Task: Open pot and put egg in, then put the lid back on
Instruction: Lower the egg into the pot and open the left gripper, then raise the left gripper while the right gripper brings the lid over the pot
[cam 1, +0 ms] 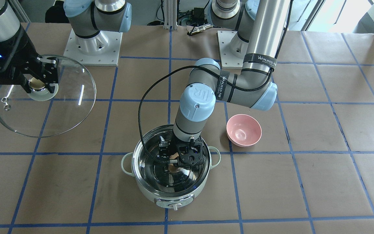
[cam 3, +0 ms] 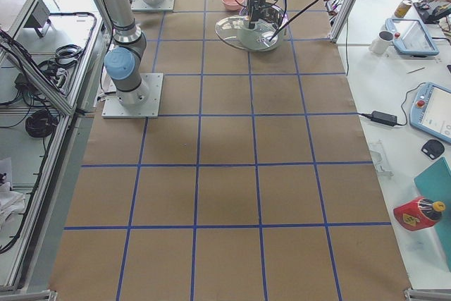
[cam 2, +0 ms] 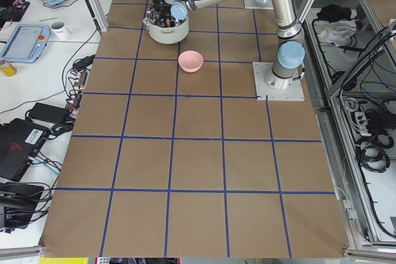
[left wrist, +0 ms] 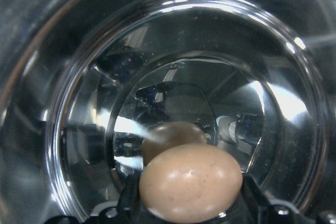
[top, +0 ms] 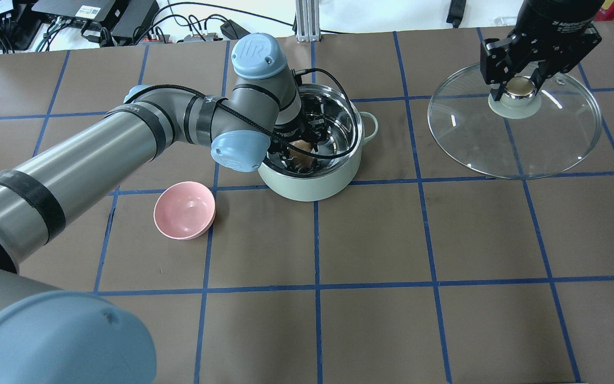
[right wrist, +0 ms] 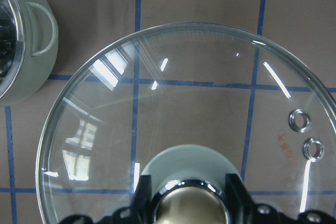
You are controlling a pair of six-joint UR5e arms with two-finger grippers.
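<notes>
Pink bowl (top: 184, 209), empty, sits beside the pot (top: 312, 181), which stands uncovered toward the operators' edge of the desk (top: 371, 240). Left tool (cam 1: 174, 164) is inside it, clamped on the egg (left wrist: 190, 182) near the steel floor, presumably low to spare the shell on release. Right tool (top: 518, 88) is clamped on top of the lid (top: 515, 144) toward the desk's right end, so the pot mouth is clear.

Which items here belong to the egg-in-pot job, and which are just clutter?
Job:
- pot, open
- egg, in the left gripper inside the pot
- lid, gripped at its knob by the right gripper, away from the pot

Lying about:
- pink bowl, empty, beside the pot
- mug on the side bench
</notes>
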